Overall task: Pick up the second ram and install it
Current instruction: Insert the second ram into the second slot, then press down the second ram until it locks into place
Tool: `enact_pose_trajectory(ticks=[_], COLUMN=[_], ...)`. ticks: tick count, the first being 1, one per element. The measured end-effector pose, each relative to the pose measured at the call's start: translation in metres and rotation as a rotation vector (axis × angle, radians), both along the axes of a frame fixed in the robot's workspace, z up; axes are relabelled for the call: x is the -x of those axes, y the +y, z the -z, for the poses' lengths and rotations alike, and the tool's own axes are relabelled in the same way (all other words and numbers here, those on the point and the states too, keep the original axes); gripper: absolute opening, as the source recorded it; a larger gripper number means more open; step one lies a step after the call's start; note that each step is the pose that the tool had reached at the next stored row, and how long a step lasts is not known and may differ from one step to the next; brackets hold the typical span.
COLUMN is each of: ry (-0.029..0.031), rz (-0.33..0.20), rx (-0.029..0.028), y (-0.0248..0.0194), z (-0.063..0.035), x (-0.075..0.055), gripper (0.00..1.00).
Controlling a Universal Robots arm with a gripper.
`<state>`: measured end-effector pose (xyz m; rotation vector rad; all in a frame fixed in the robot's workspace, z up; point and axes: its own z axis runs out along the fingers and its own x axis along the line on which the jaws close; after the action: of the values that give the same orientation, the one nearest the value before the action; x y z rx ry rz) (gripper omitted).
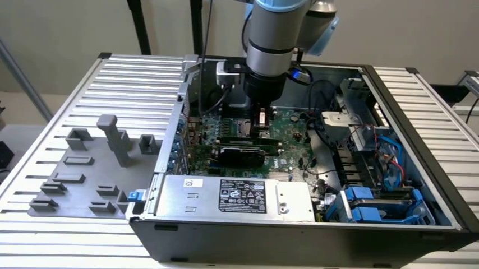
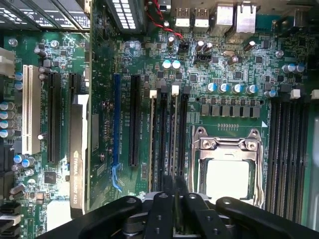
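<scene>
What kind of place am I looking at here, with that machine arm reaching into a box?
Probably a robotics lab or test bench for computer assembly. An open computer case lies on a slatted metal table, its motherboard exposed, and a grey tray of part holders sits beside it.

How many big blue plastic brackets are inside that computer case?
2. Both sit in the black metal case, at the exterior view's lower right, one blue plastic bracket just behind the other. More may hide beneath.
</scene>
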<state>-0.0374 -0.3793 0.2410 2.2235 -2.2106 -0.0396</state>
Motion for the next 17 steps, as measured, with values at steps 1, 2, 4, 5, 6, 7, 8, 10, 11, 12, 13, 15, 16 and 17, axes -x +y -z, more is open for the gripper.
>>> enact_pose_trajectory(ticks=[1, 2, 4, 5, 6, 7, 8, 10, 11, 12, 13, 15, 16, 17], ry=[0.0001, 0.0001, 0.0000, 0.0000, 0.0000, 0.0001, 0.0000, 0.0001, 0.0000, 0.0001, 0.0001, 0.0001, 0.0001, 0.0001], rz=[0.000, 0.000, 0.000, 0.000, 0.000, 0.000, 0.000, 0.000, 0.000, 0.000, 0.000, 0.000, 0.000, 0.000], rx=[0.0001, 0.0001, 0.0000, 0.0000, 0.0001, 0.0001, 0.0000, 0.0001, 0.0001, 0.0001, 0.0001, 0.0002, 0.0001, 0.0002], y=[0.0000, 0.0000, 0.0000, 0.0000, 0.0000, 0.0000, 0.0000, 0.0000, 0.0000, 0.0000, 0.0000, 0.0000, 0.0000, 0.0000], z=[-0.0010, -0.0016, -0.0015, -0.0016, -0.0016, -0.0016, -0.0016, -0.0016, -0.0016, -0.0016, -0.0016, -0.0015, -0.0009, -0.0002], x=[0.0002, 0.0003, 0.0003, 0.0003, 0.0003, 0.0003, 0.0003, 0.0003, 0.0003, 0.0003, 0.0003, 0.0007, 0.0010, 0.0011], gripper=[0.11, 0.11, 0.11, 0.11, 0.11, 0.11, 0.11, 0.11, 0.11, 0.11, 0.11, 0.11, 0.11, 0.11])
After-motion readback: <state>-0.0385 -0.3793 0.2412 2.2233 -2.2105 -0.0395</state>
